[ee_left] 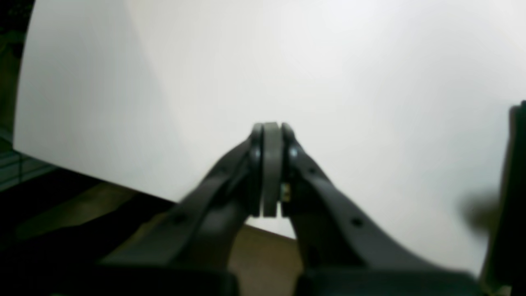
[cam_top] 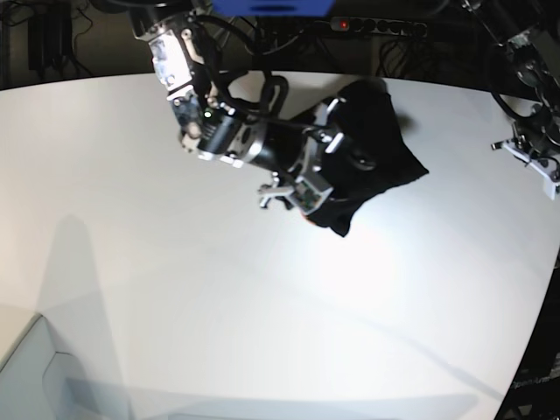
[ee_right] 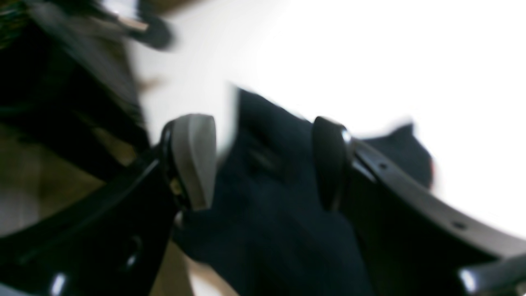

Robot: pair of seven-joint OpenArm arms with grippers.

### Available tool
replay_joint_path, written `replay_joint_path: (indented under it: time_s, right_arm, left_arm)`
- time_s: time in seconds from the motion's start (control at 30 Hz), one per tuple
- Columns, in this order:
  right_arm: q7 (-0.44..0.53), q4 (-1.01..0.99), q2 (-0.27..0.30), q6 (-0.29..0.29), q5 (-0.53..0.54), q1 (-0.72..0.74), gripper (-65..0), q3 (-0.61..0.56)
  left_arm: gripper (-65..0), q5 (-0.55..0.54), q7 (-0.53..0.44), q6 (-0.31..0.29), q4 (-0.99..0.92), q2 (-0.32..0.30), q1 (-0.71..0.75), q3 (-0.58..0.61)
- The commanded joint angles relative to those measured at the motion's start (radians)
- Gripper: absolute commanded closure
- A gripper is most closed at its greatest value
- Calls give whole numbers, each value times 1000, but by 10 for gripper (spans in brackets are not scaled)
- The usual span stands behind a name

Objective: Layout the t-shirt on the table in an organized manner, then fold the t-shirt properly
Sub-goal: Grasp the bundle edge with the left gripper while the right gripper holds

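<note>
White table (cam_top: 262,332) filled most of my base view, dark cable clutter behind it. Right wrist feed was pretty blurry, but the right gripper (ee_right: 263,164) hung spread wide over the crumpled t-shirt (cam_top: 372,144) near the far edge. Left gripper (ee_left: 270,168) was clenched on nothing.

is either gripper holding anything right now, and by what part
Nothing is held. The left gripper is shut on nothing; the right gripper is open, its jaws in the air above the t-shirt.
</note>
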Motion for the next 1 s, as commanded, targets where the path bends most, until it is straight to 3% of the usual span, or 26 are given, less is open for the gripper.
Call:
replay_joint_path:
  time_s: [0.0,0.07,0.13,0.37,0.47,0.6,0.7,0.87,0.97]
  right_arm:
    - [30,19,-7,2,22,7,-376,32]
    - [24,22,-4,2,22,3,-377,114]
    - [19,20,-3,2,22,3,-384,180]
    - [22,19,-3,2,22,-24,-427,301]
    - [19,14,13,2,20,-25,-427,304]
    - [19,14,28,2,20,-25,-427,303]
    - [19,14,43,2,20,-25,-427,304]
    - [19,14,53,2,20,-39,-426,304]
    - [19,14,59,2,20,-40,-426,306]
  left_arm:
    - [-6,-36,-2,1,41,-8,14,-3]
    - [-14,-126,-2,1,88,21,54,-2]
    - [-64,-234,-2,1,137,33,88,-2]
    - [-403,-631,-2,2,249,41,217,-2]
    - [-508,-737,-2,10,246,43,244,-2]
    - [-590,-760,-2,10,215,125,254,-2]
    - [-611,-726,-6,7,141,178,229,26]
    - [-611,-654,-14,5,40,193,186,156]
    - [-611,-644,-16,8,22,194,155,173]
